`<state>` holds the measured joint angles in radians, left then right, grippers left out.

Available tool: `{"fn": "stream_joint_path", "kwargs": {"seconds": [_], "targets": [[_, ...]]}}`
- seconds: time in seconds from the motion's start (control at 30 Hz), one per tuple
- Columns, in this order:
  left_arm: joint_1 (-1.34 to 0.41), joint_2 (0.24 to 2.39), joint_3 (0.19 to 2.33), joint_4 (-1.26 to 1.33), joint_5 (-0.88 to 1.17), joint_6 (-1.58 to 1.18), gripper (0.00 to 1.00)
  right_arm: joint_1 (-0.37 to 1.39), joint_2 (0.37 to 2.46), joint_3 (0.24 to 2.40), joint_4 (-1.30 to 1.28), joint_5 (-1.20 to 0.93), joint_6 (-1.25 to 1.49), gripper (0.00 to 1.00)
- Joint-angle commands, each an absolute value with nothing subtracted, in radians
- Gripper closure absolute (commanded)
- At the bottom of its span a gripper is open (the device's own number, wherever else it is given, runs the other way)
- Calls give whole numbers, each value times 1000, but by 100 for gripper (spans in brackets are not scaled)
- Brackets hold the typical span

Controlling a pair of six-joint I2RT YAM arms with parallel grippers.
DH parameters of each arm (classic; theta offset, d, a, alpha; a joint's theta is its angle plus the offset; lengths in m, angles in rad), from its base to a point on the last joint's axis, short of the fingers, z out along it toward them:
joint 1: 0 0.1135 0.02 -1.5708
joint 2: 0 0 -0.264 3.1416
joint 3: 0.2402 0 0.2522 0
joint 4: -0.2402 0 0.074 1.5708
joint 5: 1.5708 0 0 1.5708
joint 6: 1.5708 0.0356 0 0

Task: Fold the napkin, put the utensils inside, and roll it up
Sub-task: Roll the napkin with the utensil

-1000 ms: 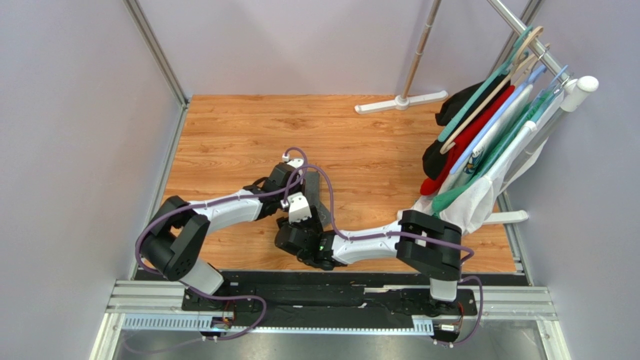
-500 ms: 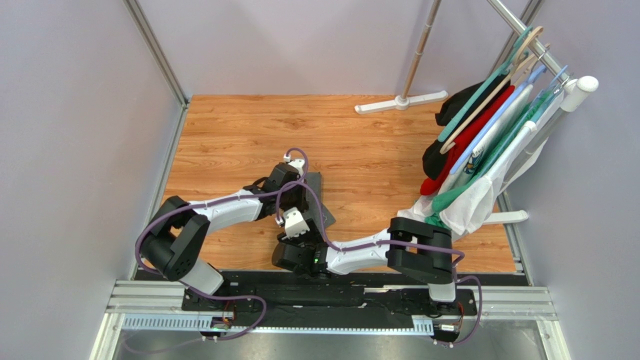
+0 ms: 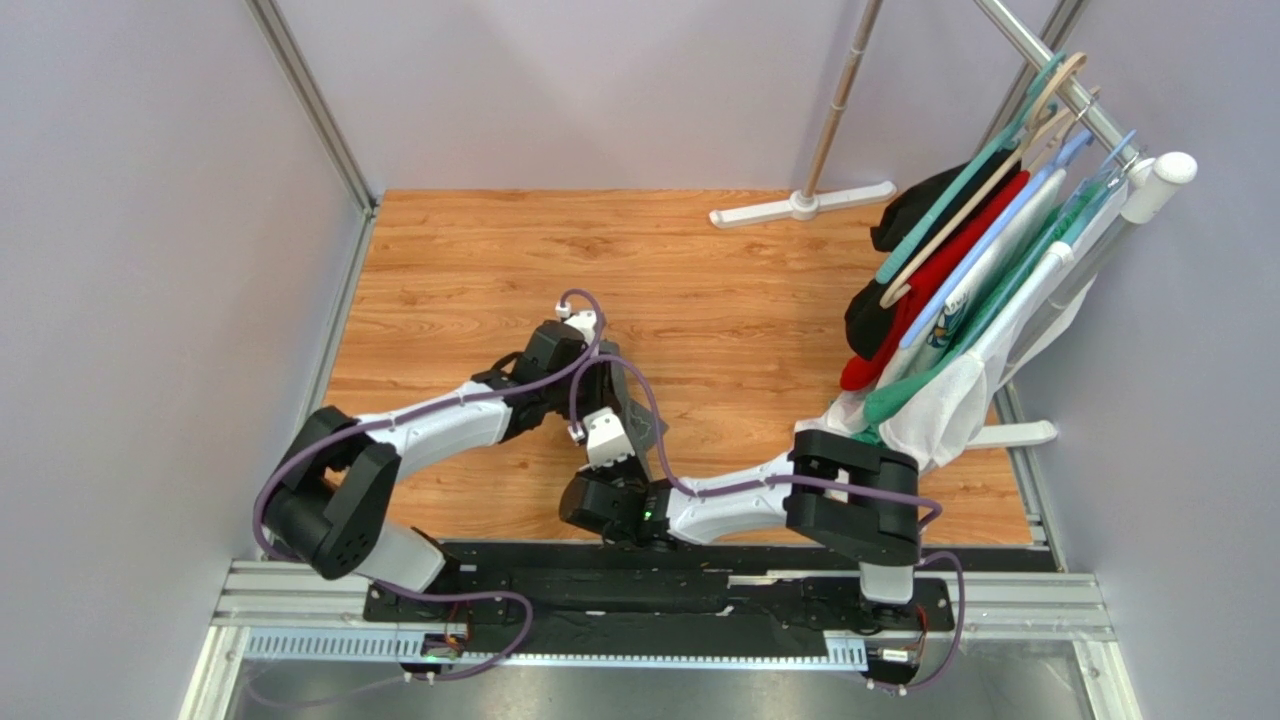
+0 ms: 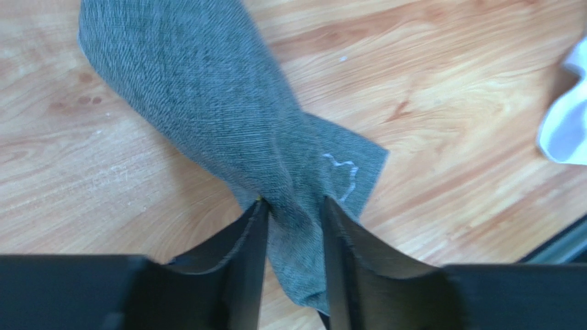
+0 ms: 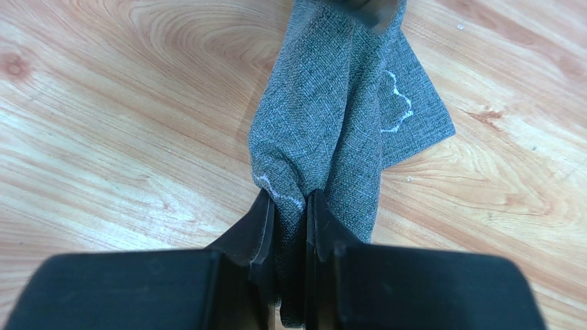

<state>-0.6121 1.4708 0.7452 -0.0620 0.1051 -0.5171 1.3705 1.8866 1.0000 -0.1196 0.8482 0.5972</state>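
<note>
The napkin (image 4: 207, 89) is a dark grey cloth bunched into a long roll on the wood floor, with pale stitching showing near one end (image 5: 324, 103). Its middle runs between the fingers of my left gripper (image 4: 293, 203). Those jaws stand parted, with a strip of floor showing beside the cloth. My right gripper (image 5: 289, 196) is shut, pinching the roll's near end at the stitched edge. In the top view both wrists crowd over the napkin (image 3: 643, 417) at the table's near middle. The utensils are hidden.
A rack of garments on hangers (image 3: 962, 255) fills the right side, with a white cloth (image 4: 565, 117) hanging at its foot close to my right arm. A pole stand's white base (image 3: 804, 203) lies at the back. Grey walls enclose the wood floor (image 3: 451, 255).
My left gripper's jaws have parted from a tight pinch on the napkin. My right gripper, open before, has shut on the cloth. Both wrists shifted slightly over the roll.
</note>
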Motion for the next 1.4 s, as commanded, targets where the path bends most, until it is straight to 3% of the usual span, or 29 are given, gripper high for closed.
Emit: {"fn": "stream_joint_path", "kwargs": {"seconds": [0.0,0.07,0.2,0.67,0.97,1.37], "targets": [[-600,1365,756,-20,152,-517,49,1344,1821,887,-8,683,612,100],[-575,1326,752,-20,167,-515,33,1324,1790,848,66,623,611,100],[-542,1263,749,-43,178,-505,19,1290,1708,753,184,540,614,100],[-413,1131,647,-31,251,-489,17,1060,1534,511,489,151,709,100],[-413,1167,618,52,287,-505,18,942,1496,433,595,14,793,100],[-413,1311,617,192,374,-526,22,842,1594,382,730,-94,913,100]]}}
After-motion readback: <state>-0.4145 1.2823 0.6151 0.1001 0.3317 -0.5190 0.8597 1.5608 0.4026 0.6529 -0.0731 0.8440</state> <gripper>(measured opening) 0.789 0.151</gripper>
